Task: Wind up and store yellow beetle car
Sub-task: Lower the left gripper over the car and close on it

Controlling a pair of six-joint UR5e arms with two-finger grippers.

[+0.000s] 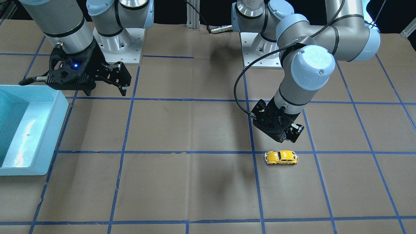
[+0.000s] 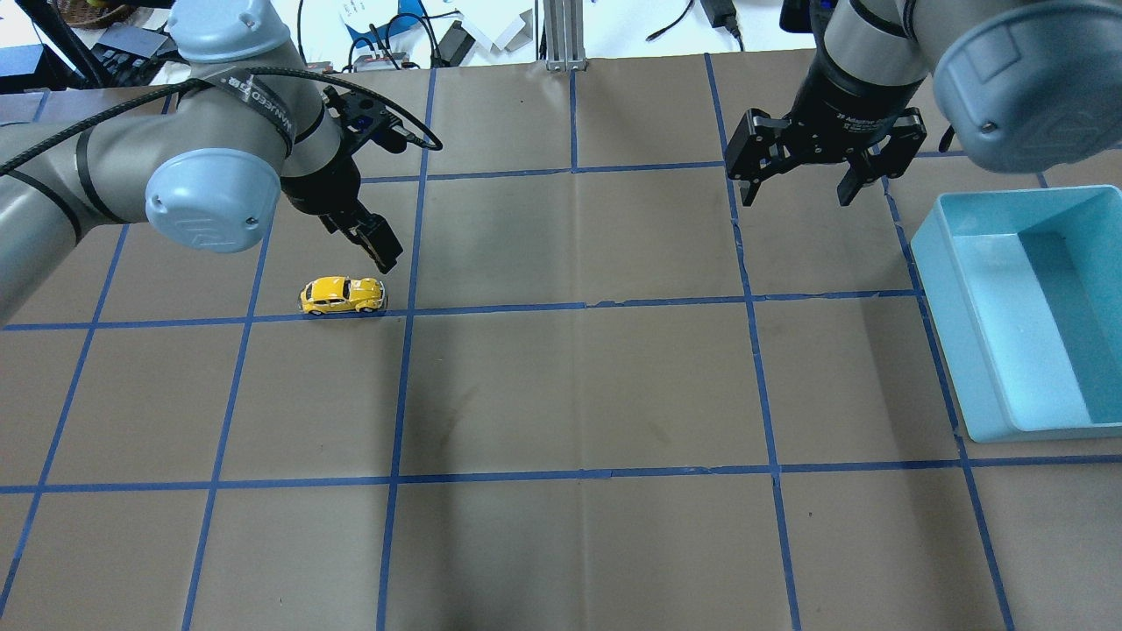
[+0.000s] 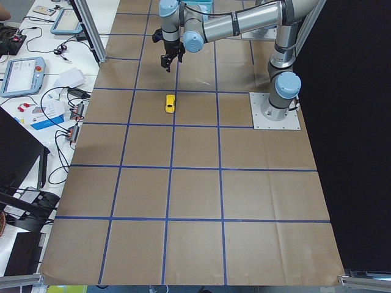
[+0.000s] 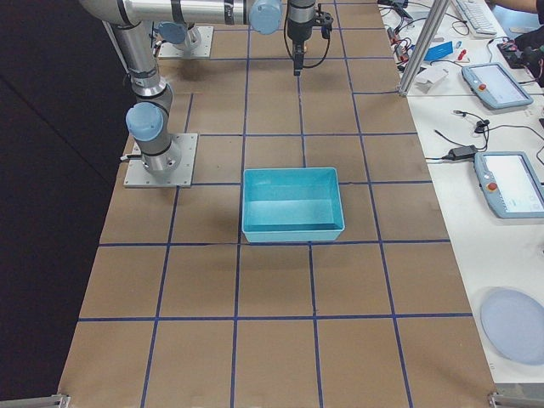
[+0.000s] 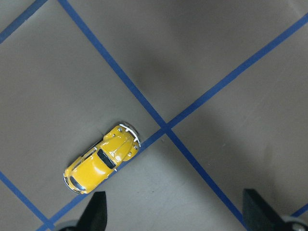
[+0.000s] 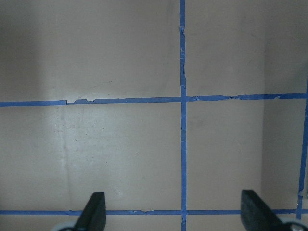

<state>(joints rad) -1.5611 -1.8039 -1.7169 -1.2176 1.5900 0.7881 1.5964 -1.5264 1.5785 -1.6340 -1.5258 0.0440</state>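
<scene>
The yellow beetle car [image 1: 281, 157] stands on its wheels on the brown table, on a blue tape line; it also shows in the overhead view [image 2: 342, 295], the exterior left view [image 3: 170, 103] and the left wrist view [image 5: 102, 158]. My left gripper [image 1: 291, 136] hovers above the table just on the robot's side of the car, open and empty, with the car ahead of its left fingertip [image 5: 96, 211]. My right gripper [image 2: 796, 188] is open and empty, held high near the bin. Its wrist view shows only bare table between its fingertips [image 6: 96, 211].
A light blue open bin [image 2: 955, 289] sits on the table on my right side, empty; it also shows in the front view [image 1: 58, 107] and the exterior right view [image 4: 293, 229]. Blue tape lines grid the brown table [image 2: 578, 394].
</scene>
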